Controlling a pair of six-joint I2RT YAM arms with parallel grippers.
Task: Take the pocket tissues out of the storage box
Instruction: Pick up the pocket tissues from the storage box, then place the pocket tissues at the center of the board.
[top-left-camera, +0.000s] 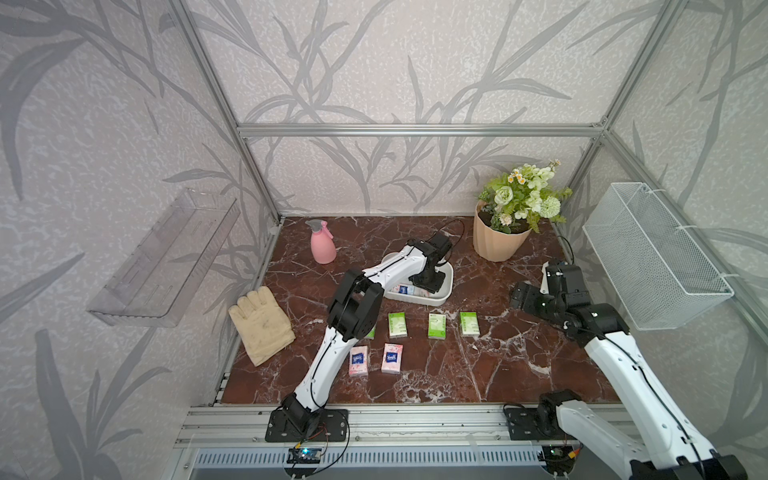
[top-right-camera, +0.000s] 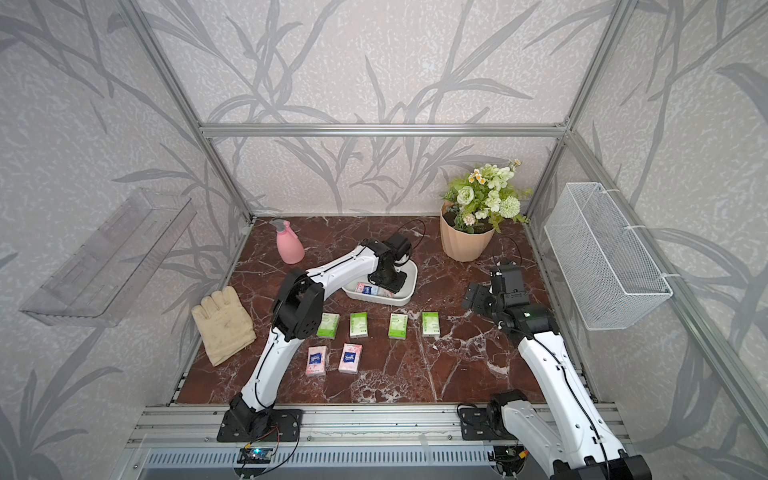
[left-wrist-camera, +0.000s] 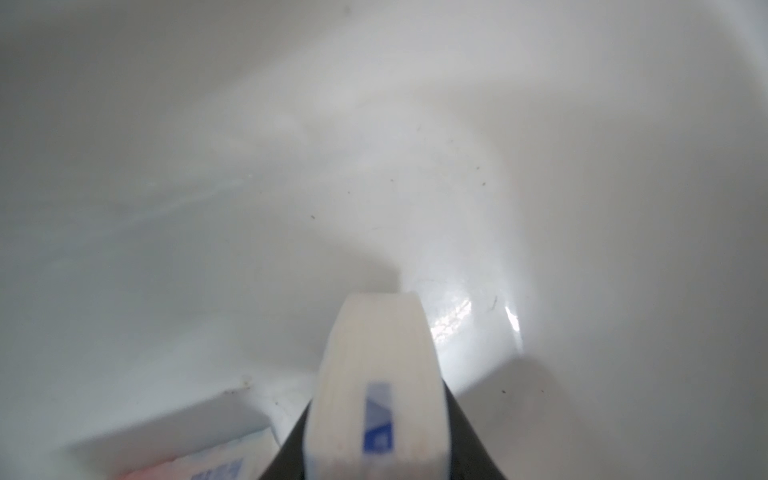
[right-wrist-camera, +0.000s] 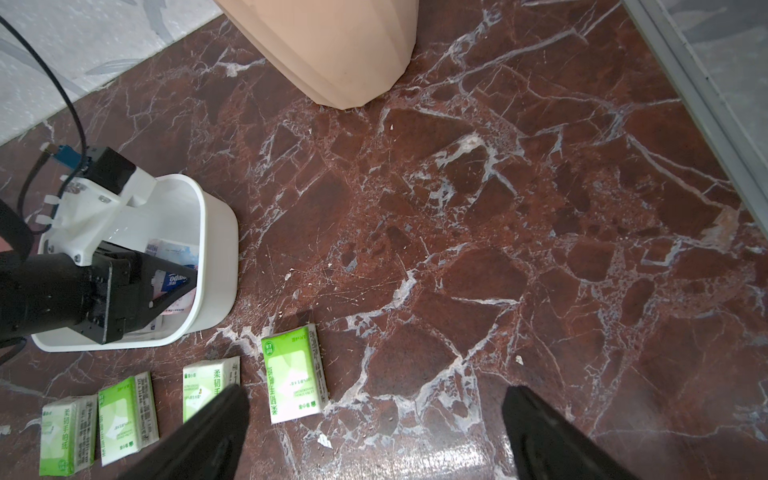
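- Our left pincer (right-wrist-camera: 176, 284) sits inside the shallow white plastic storage box (right-wrist-camera: 218, 270). It is clenched on a pale pocket-tissue packet with a dark blue label (left-wrist-camera: 378, 374), which stands on edge between its black fingers (left-wrist-camera: 465, 440).
- Just beside that pincer, a pink packet (left-wrist-camera: 187, 449) lies flat on the box floor.
- Our right pincer (right-wrist-camera: 372, 390) hangs released, jaws wide, over the red-brown marble tabletop (right-wrist-camera: 540, 249), apart from the box.
- Four green-and-white packets (right-wrist-camera: 291, 374) lie in a row outside the box, near the right pincer on its box side.
- Two pink packets with blue labels (top-left-camera: 392, 358) lie well apart from both pincers.
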